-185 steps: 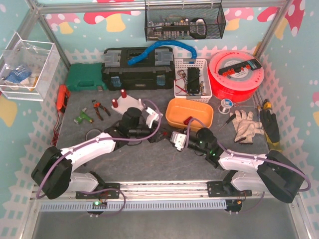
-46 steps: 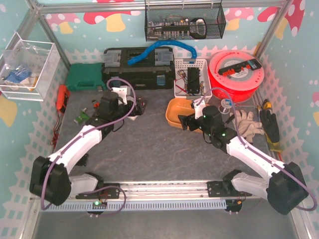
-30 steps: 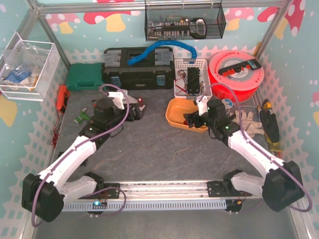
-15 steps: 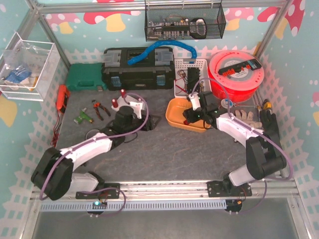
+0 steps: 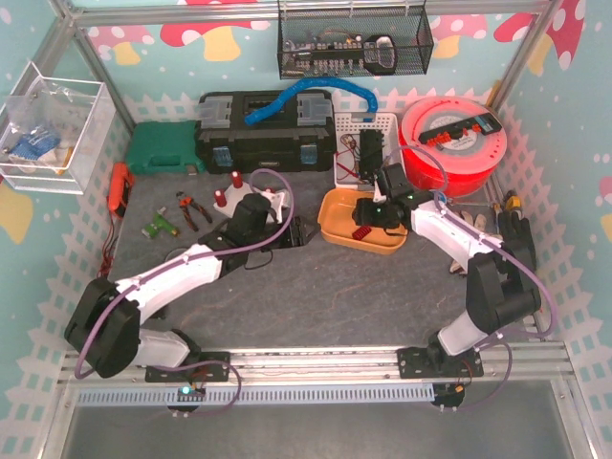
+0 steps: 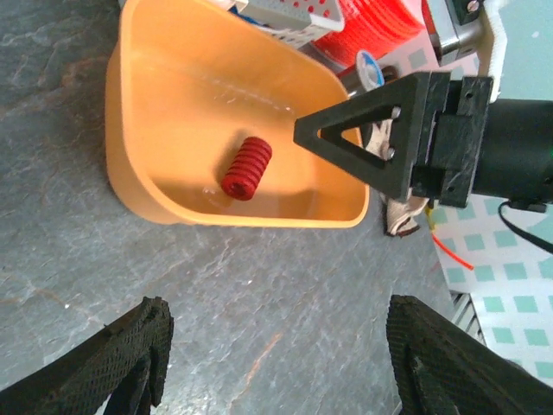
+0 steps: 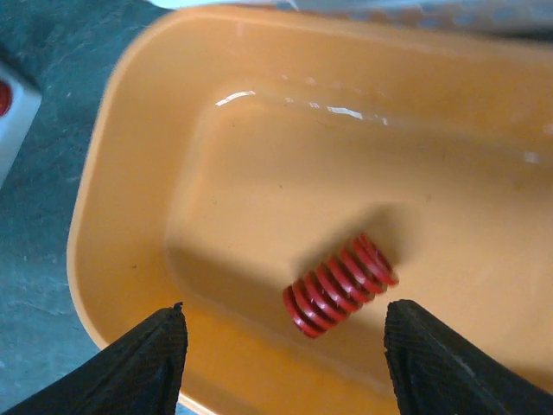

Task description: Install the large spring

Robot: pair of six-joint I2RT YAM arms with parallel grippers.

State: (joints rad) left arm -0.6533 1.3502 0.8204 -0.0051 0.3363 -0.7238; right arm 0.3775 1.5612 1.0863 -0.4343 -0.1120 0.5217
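Enclosing red spring [image 7: 339,285]: orange tub [image 7: 130,173] walls; spring lies between spread tips of right gripper [image 7: 283,367], apparently untouched; left gripper [image 6: 275,363] likewise spread.

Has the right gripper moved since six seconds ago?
Yes. The right gripper moved up the view, from just in front of the orange tub to over it.

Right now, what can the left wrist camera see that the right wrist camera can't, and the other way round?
Only the left wrist view shows the right gripper hanging above the orange tray, with the red spool behind it. Only the right wrist view shows a small white-and-red object at its left edge, too cropped to identify. Both show the tray with the red spring lying on its side inside, untouched, and the grey table. Each view also has its own open fingers at the bottom.
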